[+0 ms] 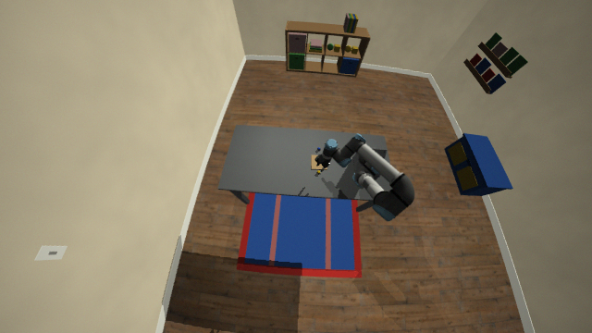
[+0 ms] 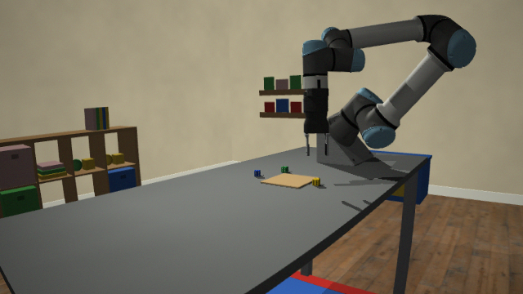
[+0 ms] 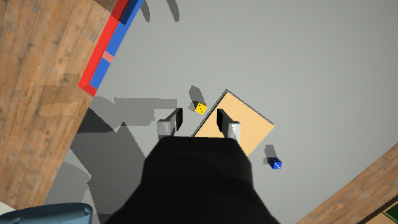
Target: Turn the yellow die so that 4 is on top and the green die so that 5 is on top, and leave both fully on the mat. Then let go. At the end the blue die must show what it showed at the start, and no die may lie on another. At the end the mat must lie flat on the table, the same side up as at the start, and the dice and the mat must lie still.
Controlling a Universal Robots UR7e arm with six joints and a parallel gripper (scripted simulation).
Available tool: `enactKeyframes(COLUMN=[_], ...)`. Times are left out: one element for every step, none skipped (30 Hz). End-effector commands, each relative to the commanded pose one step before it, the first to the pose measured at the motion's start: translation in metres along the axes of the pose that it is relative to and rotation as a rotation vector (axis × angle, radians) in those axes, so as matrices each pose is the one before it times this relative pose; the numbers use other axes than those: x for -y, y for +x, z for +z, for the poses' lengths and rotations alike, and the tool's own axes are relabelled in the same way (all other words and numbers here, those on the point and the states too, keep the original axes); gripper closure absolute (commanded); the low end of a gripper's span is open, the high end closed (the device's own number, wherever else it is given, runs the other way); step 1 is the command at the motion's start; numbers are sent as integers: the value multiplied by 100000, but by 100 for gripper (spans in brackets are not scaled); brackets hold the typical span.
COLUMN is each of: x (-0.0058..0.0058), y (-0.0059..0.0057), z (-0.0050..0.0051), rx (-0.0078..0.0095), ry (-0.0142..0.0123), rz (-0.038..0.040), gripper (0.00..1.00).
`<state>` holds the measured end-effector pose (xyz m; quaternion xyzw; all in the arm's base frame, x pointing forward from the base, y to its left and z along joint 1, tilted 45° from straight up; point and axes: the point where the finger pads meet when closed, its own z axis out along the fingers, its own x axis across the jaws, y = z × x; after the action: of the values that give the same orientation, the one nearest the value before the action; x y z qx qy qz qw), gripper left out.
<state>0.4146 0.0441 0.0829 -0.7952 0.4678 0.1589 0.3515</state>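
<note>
And here is the gripper [image 1: 319, 162] [image 2: 317, 155] [image 3: 199, 115], fingers spread wide, nothing between them, hanging pointed down above the desk [image 1: 268, 157] [image 2: 163, 229] [image 3: 320, 60]. In the wrist view, the mat [image 1: 314, 166] [image 2: 288, 180] [image 3: 245, 120] lies flat, running from under the right finger out towards two o'clock. The yellow die [image 1: 318, 172] [image 2: 316, 181] [image 3: 200, 108] sits just off its edge, at twelve o'clock from the gap between the fingers; the blue die [image 1: 318, 149] [image 2: 257, 173] [image 3: 275, 163] waits off the mat at four o'clock. The green die [image 2: 284, 169] shows only in the exterior view, off the mat, at about twelve o'clock from it. So neither target is on the mat, and all the work looks to be ahead!

Now the danger. The yellow die is close to the mat's edge, so a finger coming down on that side could catch the mat and shove or tip it. The fingers also look turned at an angle to the mat's edge; a skewed grip could pinch the die by its corners and spin it. And careful near the blue die: a stray brush while going for the green one could roll it onto another face. The top numbers are too small to read surely, so a wrong turn is a real risk.
</note>
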Motion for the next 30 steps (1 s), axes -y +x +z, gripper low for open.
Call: enactKeyframes(x=[-148, -43, -43, -42, -41, -40, -38, -36, 0, 0, -33, -31, -28, -25, -22, -19, -16, -13, -10, -7, -5, -3, -2, -1, 0, 0, 0, 0, 0, 0], y=[59, 14, 14, 14, 15, 15, 14, 14, 0, 0, 13, 13, 12, 11, 9, 8, 7, 6, 5, 3, 2, 1, 1, 0, 0, 0, 0, 0, 0, 0], z=[436, 106, 101, 95, 89, 83, 76, 70, 0, 0, 64, 57, 51, 45, 38, 33, 27, 22, 17, 12, 9, 5, 3, 1, 0, 0, 0, 0, 0, 0], rx=[-54, 3, 3, 3, 3, 3, 2, 2, 0, 0, 2, 2, 2, 2, 1, 1, 1, 1, 1, 0, 0, 0, 0, 0, 0, 0, 0, 0, 0, 0], ry=[50, 1, 1, 1, 1, 1, 0, 0, 0, 0, 0, 0, 0, 0, 0, 0, 0, 0, 0, 0, 0, 0, 0, 0, 0, 0, 0, 0, 0, 0], rz=[14137, 3239, 3073, 2899, 2718, 2531, 2340, 2146, 0, 0, 1950, 1755, 1560, 1368, 1182, 1001, 829, 668, 519, 384, 265, 166, 88, 33, 5, 0, 0, 0, 0, 0], gripper=[0, 0, 0, 0, 0, 0, 0, 0, 0, 0, 0, 0, 0, 0, 0, 0, 0, 0, 0, 0, 0, 0, 0, 0, 0, 0, 0, 30, 30, 30])
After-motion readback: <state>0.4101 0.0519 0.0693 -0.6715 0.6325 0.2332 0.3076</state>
